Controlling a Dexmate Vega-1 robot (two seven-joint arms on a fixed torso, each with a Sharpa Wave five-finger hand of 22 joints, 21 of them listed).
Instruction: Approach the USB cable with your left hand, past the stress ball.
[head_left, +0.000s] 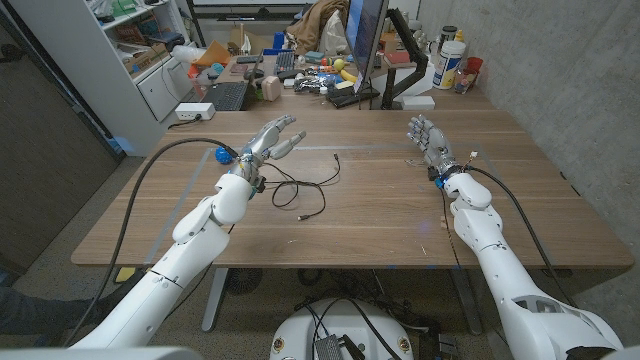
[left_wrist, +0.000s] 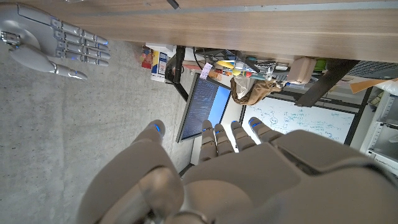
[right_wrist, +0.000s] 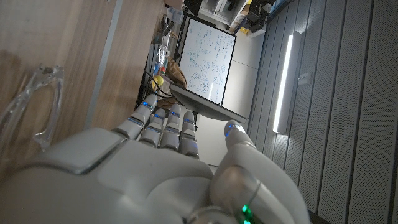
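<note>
As seen in the head view, a wooden table (head_left: 380, 225) is spread across the scene, and behind it a second desk (head_left: 330, 95) cluttered with a monitor (head_left: 366, 40), a keyboard (head_left: 226, 96) and small items is visible at twelve o'clock. The left arm (head_left: 190, 250) is extended from seven o'clock toward the table's centre, and the right arm (head_left: 500, 260) from five o'clock. The left hand (head_left: 268, 142) is held above the table with fingers extended and slightly apart, nothing being gripped; in the left wrist view the same hand (left_wrist: 211, 174) is shown with fingers straight. The right hand (head_left: 428, 138) is held at two o'clock from the table's centre, fingers straight and close together, nothing held; it does not touch the wood. It is also shown in the right wrist view (right_wrist: 155, 168). The black USB cable (head_left: 305, 190) is laid in loose loops at the table's centre, just beside the left wrist at its four o'clock. The blue stress ball (head_left: 222, 154) is placed near the left hand at its eight o'clock, partly hidden by the wrist.
</note>
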